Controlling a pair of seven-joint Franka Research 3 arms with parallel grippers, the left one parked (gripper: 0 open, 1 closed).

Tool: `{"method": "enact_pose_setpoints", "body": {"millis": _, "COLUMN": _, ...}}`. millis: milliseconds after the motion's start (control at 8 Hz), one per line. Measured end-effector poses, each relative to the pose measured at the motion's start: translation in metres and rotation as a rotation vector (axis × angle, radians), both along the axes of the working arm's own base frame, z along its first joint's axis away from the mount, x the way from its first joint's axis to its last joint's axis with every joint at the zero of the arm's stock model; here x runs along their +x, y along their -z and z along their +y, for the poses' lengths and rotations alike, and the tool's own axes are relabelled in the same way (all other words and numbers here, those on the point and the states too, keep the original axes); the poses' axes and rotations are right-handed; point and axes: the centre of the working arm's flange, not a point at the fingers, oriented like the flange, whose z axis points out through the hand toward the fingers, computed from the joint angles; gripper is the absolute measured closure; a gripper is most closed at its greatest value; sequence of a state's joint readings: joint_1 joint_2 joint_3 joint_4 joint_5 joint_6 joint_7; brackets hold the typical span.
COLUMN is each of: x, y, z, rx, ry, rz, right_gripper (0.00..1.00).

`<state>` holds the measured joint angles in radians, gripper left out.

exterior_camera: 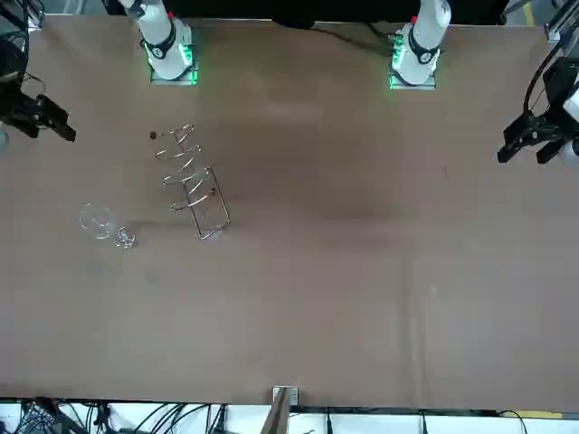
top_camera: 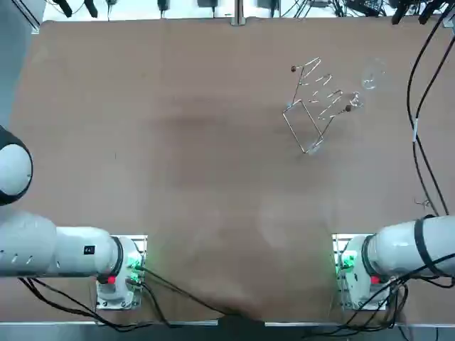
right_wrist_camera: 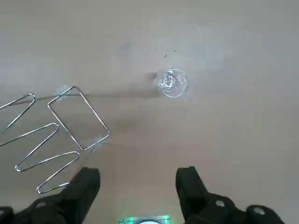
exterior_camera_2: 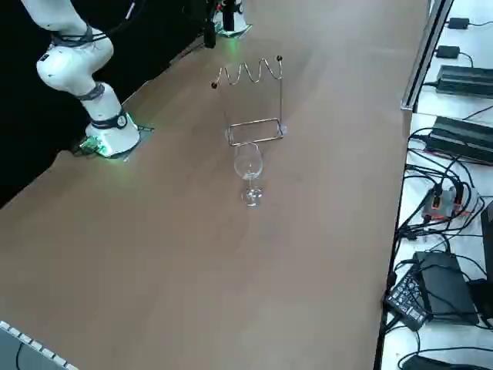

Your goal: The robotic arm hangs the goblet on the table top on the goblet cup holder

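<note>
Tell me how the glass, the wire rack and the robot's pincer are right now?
goblet: standing upright on the table, not hung yet.
goblet cup holder: upright, nothing hanging on it.
right pincer: open, empty, above the table, apart from the goblet.

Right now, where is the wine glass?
Top view: the goblet stands at the table's far right, just right of the wire holder, open right gripper above.

Goblet (exterior_camera_2: pixel 248 166) beside holder (top_camera: pixel 315 106), tool (right_wrist_camera: pixel 138 175) above
</note>
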<state>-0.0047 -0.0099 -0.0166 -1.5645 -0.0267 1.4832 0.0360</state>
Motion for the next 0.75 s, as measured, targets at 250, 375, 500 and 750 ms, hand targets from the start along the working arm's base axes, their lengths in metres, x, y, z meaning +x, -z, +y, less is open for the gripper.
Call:
{"method": "enact_pose_setpoints", "body": {"millis": 250, "x": 0.0005, "y": -0.0010, "z": 0.0022, "rx": 0.002, "ry": -0.005, "rz": -0.005, "right_gripper": 0.00}}
{"method": "enact_pose_setpoints", "body": {"millis": 375, "x": 0.0011, "y": -0.0027, "z": 0.0053, "rx": 0.017, "ry": -0.006, "rz": -0.013, "right_gripper": 0.00}}
{"method": "enact_pose_setpoints", "body": {"millis": 500, "x": 0.0021, "y": -0.0032, "z": 0.0082, "rx": 0.046, "ry": -0.003, "rz": -0.017, "right_gripper": 0.00}}
{"method": "enact_pose_setpoints", "body": {"millis": 750, "x": 0.0034, "y": -0.0035, "z": 0.0066, "rx": 0.076, "ry": -0.002, "rz": -0.023, "right_gripper": 0.00}}
